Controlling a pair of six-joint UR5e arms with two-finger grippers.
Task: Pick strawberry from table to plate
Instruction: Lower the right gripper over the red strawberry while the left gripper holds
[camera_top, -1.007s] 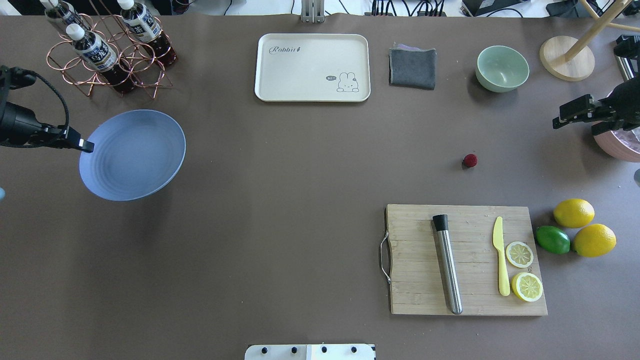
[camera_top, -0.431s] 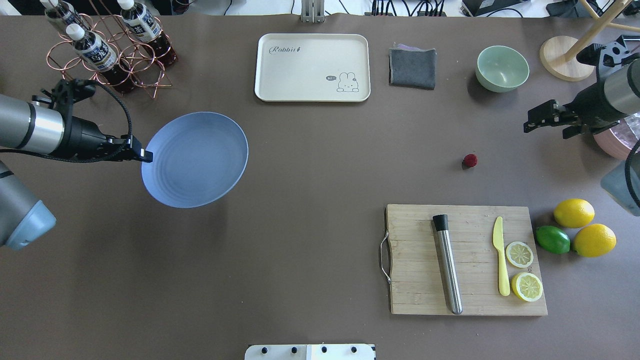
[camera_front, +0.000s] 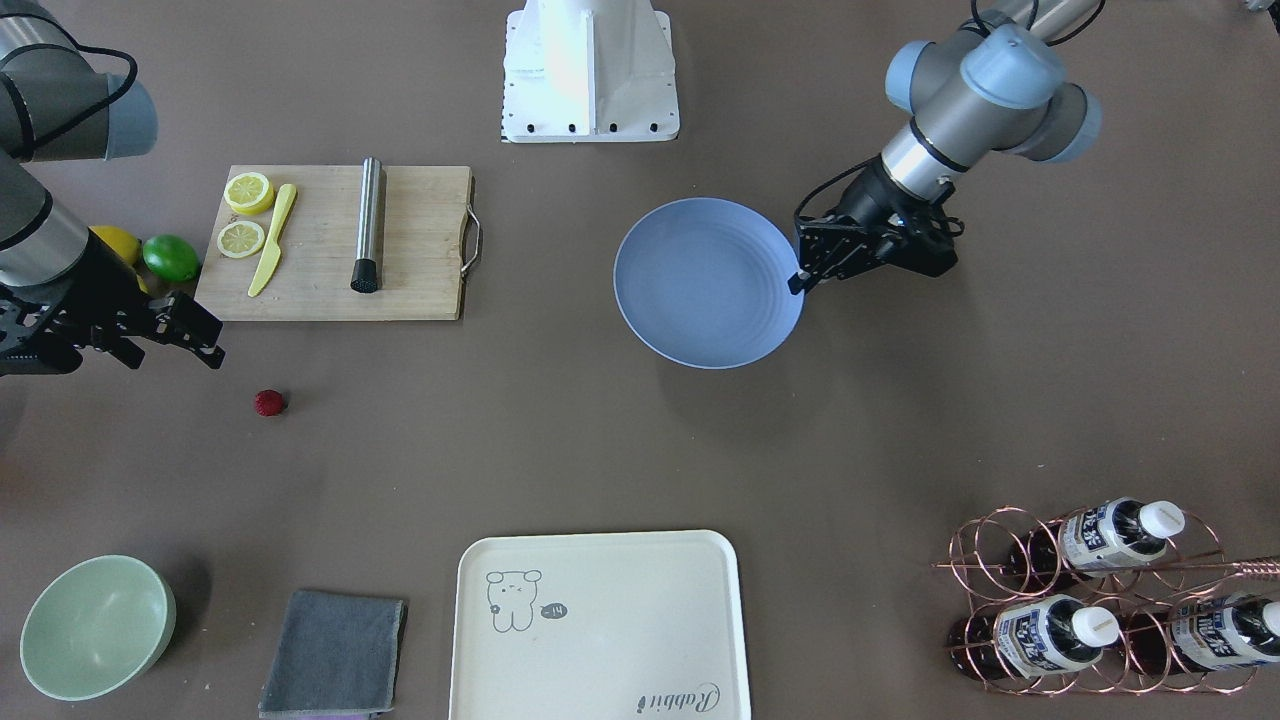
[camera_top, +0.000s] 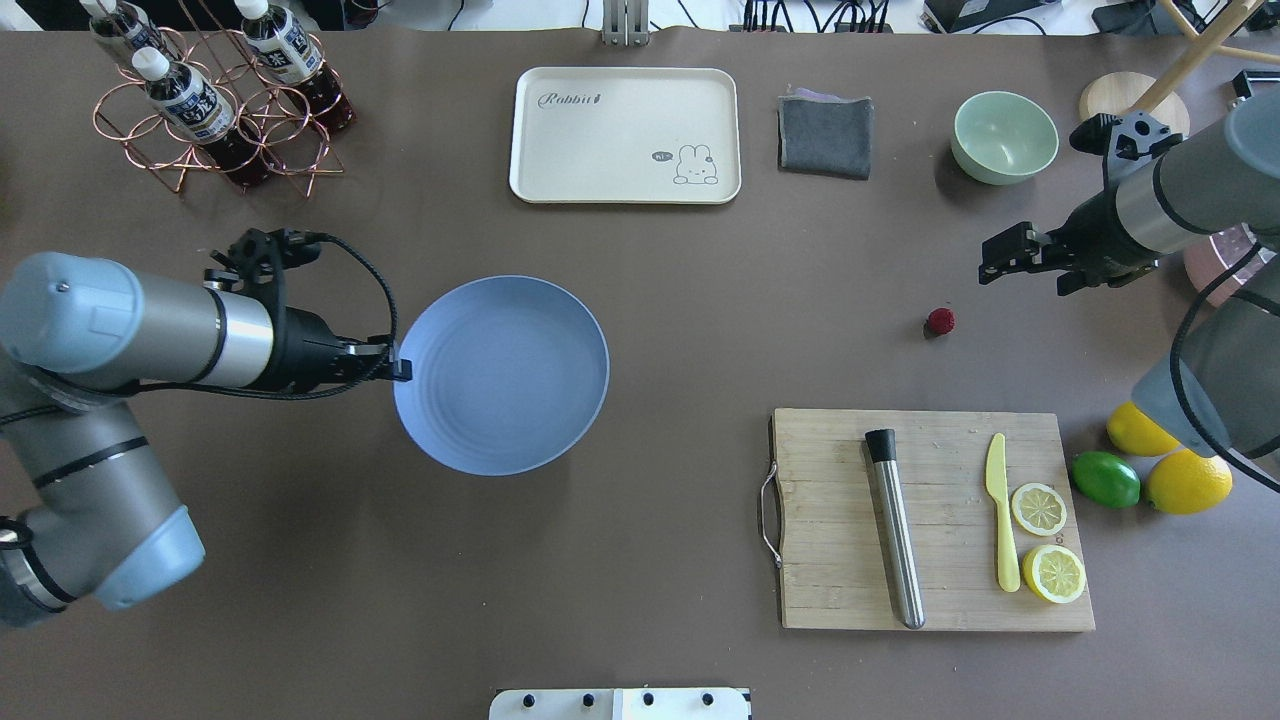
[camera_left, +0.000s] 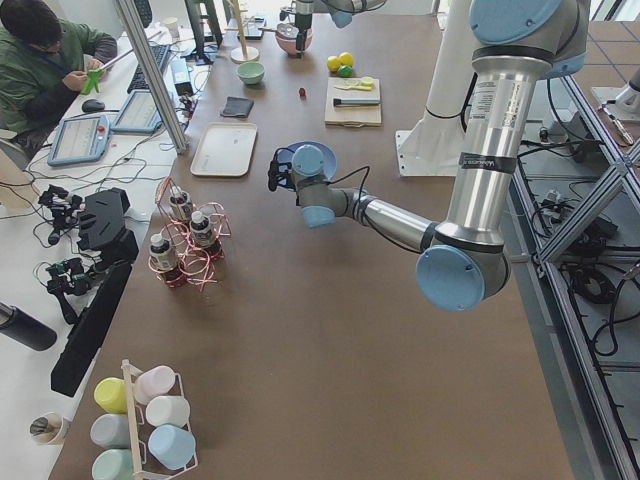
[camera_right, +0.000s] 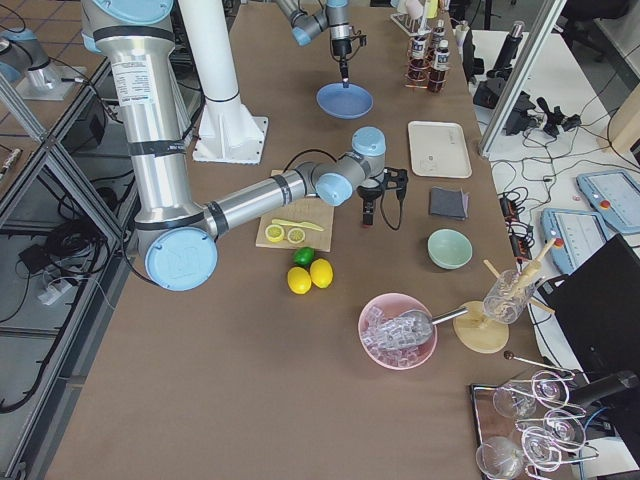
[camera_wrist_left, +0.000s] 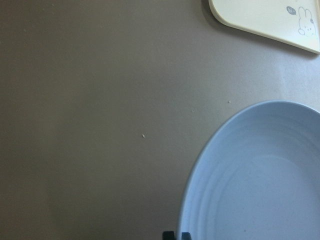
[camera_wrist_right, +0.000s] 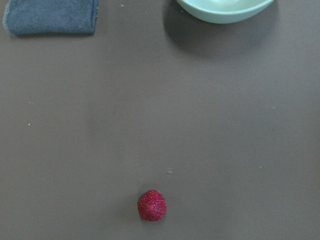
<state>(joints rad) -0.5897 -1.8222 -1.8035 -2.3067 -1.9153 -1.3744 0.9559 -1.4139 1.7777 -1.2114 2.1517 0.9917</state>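
Note:
The strawberry is a small dark red berry lying alone on the brown table, a little beyond the cutting board. In the right wrist view the strawberry sits low in the middle. My right gripper hovers open and empty, to the right of the berry and a little beyond it. My left gripper is shut on the left rim of the light blue plate. It holds the plate above the table's middle-left, where the plate casts a shadow.
A wooden cutting board carries a metal rod, a yellow knife and two lemon halves. Lemons and a lime lie to its right. Along the far edge stand a bottle rack, a cream tray, a grey cloth and a green bowl.
My left arm has carried the plate rightward from the table's left edge toward the middle. The right gripper has moved left, closer to the strawberry, which has not moved.

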